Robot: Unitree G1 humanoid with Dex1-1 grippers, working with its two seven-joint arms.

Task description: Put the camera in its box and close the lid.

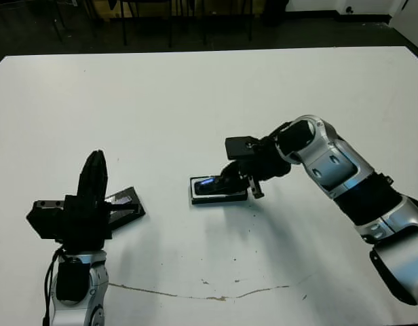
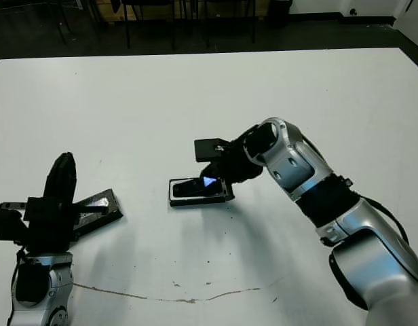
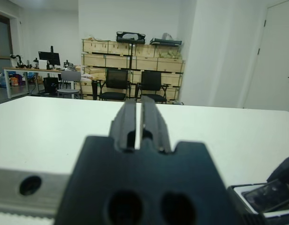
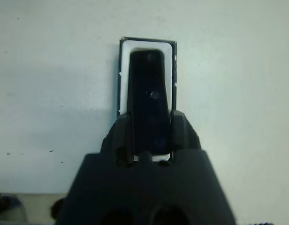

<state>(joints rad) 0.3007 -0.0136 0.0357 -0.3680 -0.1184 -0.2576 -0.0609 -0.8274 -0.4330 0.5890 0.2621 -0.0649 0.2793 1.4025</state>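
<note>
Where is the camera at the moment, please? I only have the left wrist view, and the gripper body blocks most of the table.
Observer: The right wrist view shows the camera lying lengthwise over the white-lined box. I cannot tell whether it is fully seated.
Operator: Thank you. Is the right gripper holding it?
Observer: Yes, the right gripper has a finger on either side of the camera's near end.
Operator: And where is the lid?
Observer: In the head view the lid lies flat on the table beside the left gripper, which points upward and holds nothing.
</note>
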